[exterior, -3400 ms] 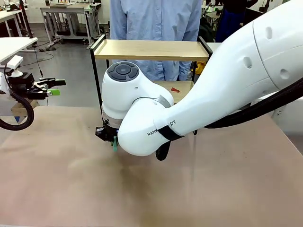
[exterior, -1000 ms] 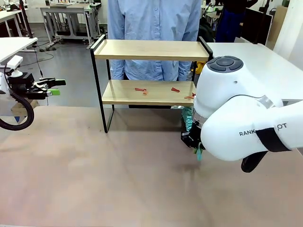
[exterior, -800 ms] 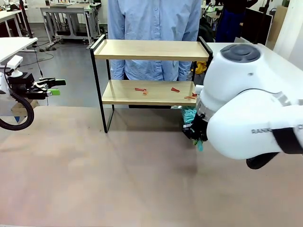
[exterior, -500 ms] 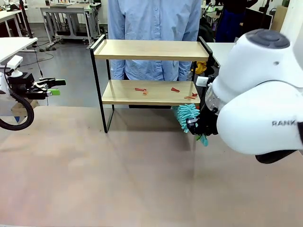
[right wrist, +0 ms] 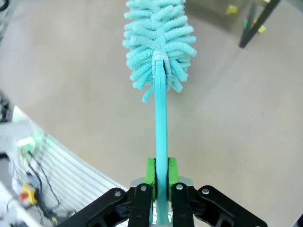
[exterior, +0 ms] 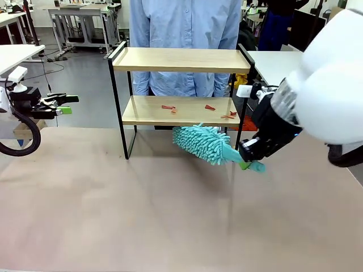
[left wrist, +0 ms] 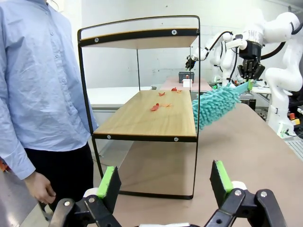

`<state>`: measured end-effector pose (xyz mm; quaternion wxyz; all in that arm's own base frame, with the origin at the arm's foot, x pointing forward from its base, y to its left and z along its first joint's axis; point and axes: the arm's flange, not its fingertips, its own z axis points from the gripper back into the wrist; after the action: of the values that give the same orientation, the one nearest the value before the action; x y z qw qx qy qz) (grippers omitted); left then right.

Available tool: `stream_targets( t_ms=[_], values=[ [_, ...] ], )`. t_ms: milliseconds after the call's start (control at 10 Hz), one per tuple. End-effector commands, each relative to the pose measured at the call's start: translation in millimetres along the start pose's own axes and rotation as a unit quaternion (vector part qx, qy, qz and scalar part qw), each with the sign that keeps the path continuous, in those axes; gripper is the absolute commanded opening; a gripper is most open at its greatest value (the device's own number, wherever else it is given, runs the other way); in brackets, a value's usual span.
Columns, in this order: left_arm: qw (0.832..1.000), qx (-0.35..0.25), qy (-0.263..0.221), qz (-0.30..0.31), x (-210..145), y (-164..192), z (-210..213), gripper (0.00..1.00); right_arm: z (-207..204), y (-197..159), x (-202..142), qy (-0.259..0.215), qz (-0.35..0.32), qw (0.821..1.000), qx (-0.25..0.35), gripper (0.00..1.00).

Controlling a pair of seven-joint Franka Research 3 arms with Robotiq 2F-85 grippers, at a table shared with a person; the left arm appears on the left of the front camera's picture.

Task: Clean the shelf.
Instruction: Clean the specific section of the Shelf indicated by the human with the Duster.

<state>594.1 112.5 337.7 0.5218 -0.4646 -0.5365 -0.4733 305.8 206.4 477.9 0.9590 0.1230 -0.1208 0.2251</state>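
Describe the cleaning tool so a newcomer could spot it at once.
Find the two-tier shelf at the far side of the table. Just right of its lower board, the right end effector grips a thin turquoise handle. That duster ends in a shaggy turquoise head, unlike the small red scraps on the board.

The front camera sits on the robot's side, well above the surface (exterior: 142,215). It faces across it at the shelf (exterior: 181,59) and a person (exterior: 184,22) close behind. The left wrist camera looks out level past the left tool (left wrist: 165,182) from off the shelf's end, along its boards, with the person at picture left. The right wrist camera looks steeply down past the right tool (right wrist: 161,172) along the duster (right wrist: 160,42) onto the surface, close in. All three share the duster; front and left wrist also share shelf and person.
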Motion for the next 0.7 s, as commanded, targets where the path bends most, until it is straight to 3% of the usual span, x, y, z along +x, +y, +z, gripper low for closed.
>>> stream_targets(
  t_ms=[0,300,600],
  values=[
    [1.0,0.0,-0.001,0.0,3.5,-1.3,0.3,1.0,16.7,-22.8,-69.5,0.019,0.074,0.996,0.052,0.13],
    [1.0,0.0,-0.001,0.0,3.5,-1.3,0.3,1.0,56.6,-39.0,-116.1,0.064,0.143,0.985,0.076,0.13],
    [1.0,0.0,-0.001,0.0,3.5,-1.3,0.3,1.0,62.1,-49.8,-165.2,0.129,0.197,0.971,0.045,0.13]
  ],
)
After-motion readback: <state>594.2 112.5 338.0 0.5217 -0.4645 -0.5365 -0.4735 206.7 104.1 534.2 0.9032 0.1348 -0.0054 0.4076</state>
